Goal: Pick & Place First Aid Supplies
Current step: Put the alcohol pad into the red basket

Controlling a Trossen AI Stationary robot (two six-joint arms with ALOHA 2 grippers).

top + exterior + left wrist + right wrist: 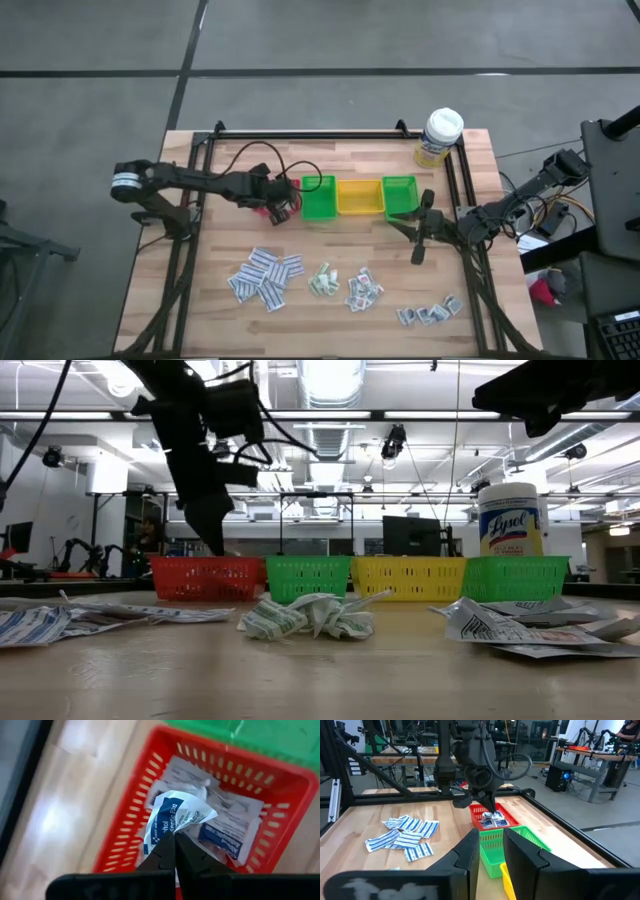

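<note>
The left pincer (175, 851) is hovering over the red bin (125, 827) at the left end of the bin row, its fingers pinched together on a crumpled blue-printed white packet (176, 815) that is dangling just above the packets already lying inside. The risk here is that the wrinkled paper may be clinging to the fingertips when they part, so it could ride back out with the arm, or flutter onto the bin's rim and slide to the table (330, 310). The remaining supplies are lying in four loose heaps near the table's front edge: a blue-striped pile (265, 277) at the left, a green-printed clump (322, 280), a mixed cluster (363, 290) and a small grey-printed group (430, 312) toward the right; their overlap could make the fingers lift two at once or nudge neighbours aside. At the right, the right pincer (418, 224) is waiting beside the far green bin (399, 196), its fingers standing a little apart and holding nothing; if it swings across, it could be clipping that bin or the white-capped bottle (439, 137) behind it.
</note>
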